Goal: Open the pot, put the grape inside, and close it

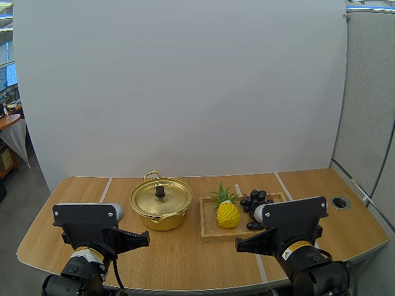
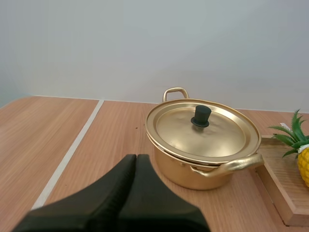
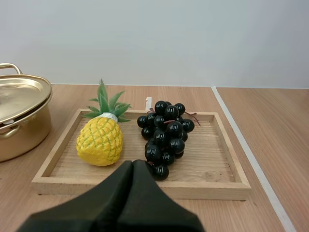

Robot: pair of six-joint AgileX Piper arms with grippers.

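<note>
Your left hand (image 2: pixel 136 157) and right hand (image 3: pixel 133 163) are closed on nothing. Lid (image 2: pixel 212 133) covers the pot (image 2: pixel 193 176) and the grapes (image 3: pixel 165 137) lie on the wooden tray (image 3: pixel 227 154), so every step remains.

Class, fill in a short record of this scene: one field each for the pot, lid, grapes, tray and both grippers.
pot: gold, on the table, beside the tray
lid: seated on the pot
grapes: dark bunch in the tray, next to the pineapple
tray: wooden, on the table
left gripper: jaws shut, empty, facing the pot
right gripper: jaws shut, empty, facing the grapes
</note>
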